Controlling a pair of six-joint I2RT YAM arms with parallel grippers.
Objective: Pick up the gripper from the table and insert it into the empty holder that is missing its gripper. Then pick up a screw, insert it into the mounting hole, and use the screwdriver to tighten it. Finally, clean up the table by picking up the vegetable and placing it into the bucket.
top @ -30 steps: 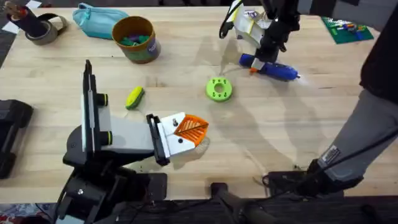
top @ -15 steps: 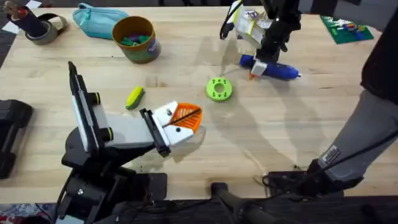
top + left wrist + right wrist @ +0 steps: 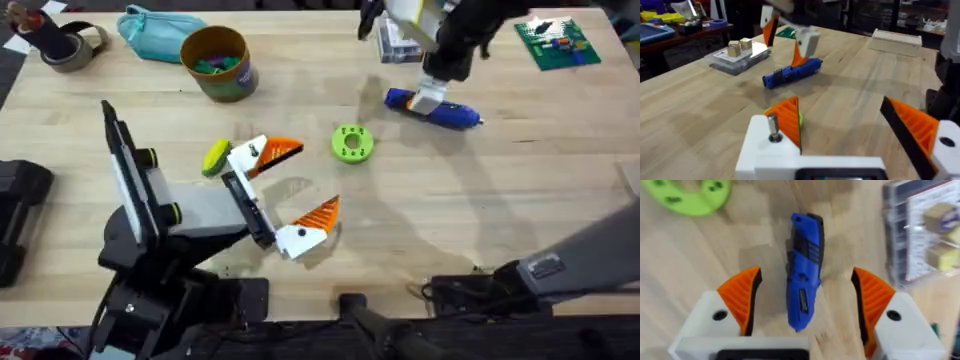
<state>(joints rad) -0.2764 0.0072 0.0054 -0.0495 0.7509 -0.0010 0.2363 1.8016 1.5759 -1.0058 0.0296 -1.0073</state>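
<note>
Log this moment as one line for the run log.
left gripper: open, near vegetable | right gripper: open above screwdriver | screwdriver: lying on table | bucket: far left

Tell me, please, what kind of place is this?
Probably a robotics lab or workshop: a wooden workbench, a blue screwdriver under the right gripper, a clear parts box, and cluttered benches behind.

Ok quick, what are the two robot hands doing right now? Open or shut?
Left gripper: open, holding nothing.
Right gripper: open, above the screwdriver, not gripping it.
</note>
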